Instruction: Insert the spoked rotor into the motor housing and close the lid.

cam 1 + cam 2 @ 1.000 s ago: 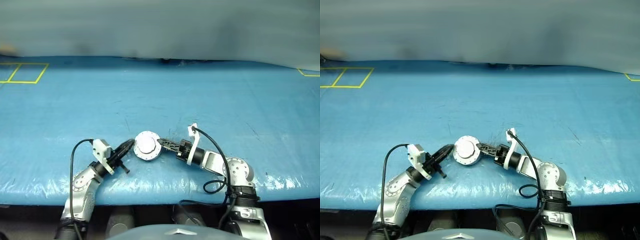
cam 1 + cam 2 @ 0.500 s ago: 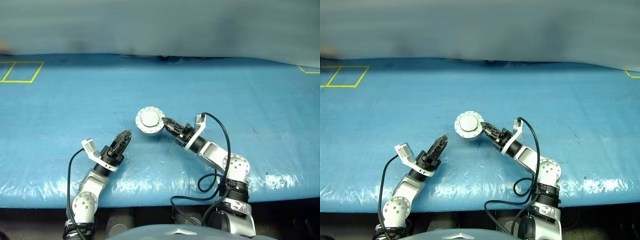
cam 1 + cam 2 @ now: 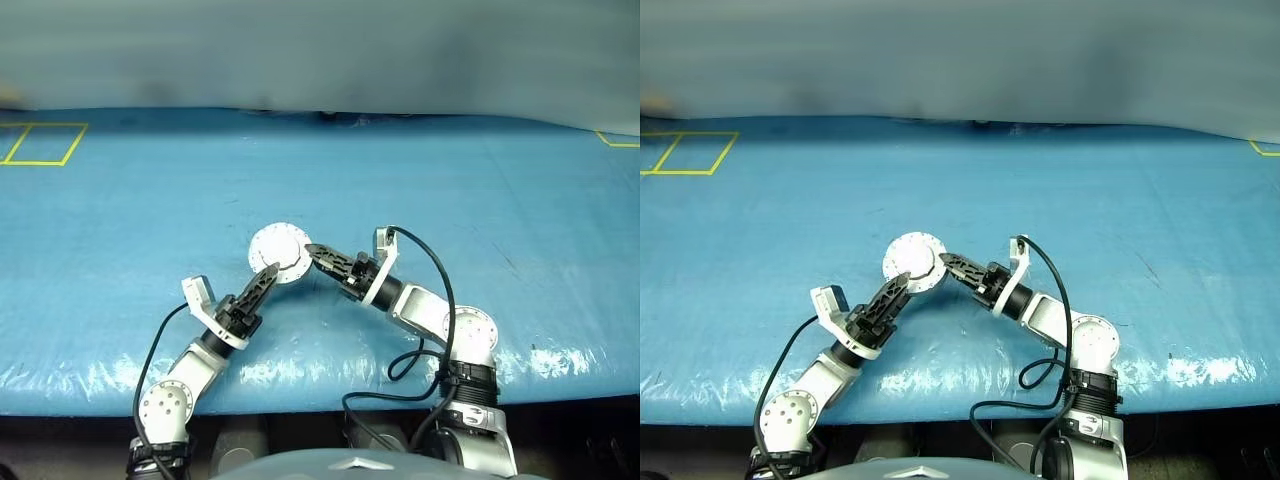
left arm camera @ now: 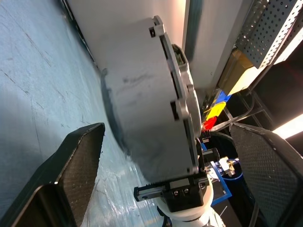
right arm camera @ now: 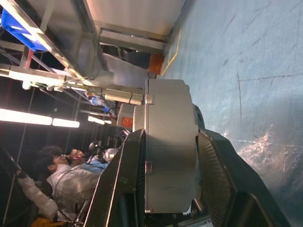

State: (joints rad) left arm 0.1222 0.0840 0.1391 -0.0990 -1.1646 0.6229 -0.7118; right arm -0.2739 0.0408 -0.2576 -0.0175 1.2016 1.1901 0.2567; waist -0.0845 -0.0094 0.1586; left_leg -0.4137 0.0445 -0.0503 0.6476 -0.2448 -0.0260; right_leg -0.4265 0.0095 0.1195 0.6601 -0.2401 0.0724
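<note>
Motor housing, round grey metal, lid closed, held roughly flat above the blue worktop near its front edge; my right fingers clamp it. Left fingers spread wide either side, empty, probably readying a regrip.

– Can any writing be read in these views?
– No. The yellow outlined squares taped on the blue table carry no letters, and distant coloured shapes behind it may be labels, too blurred to read.
</note>
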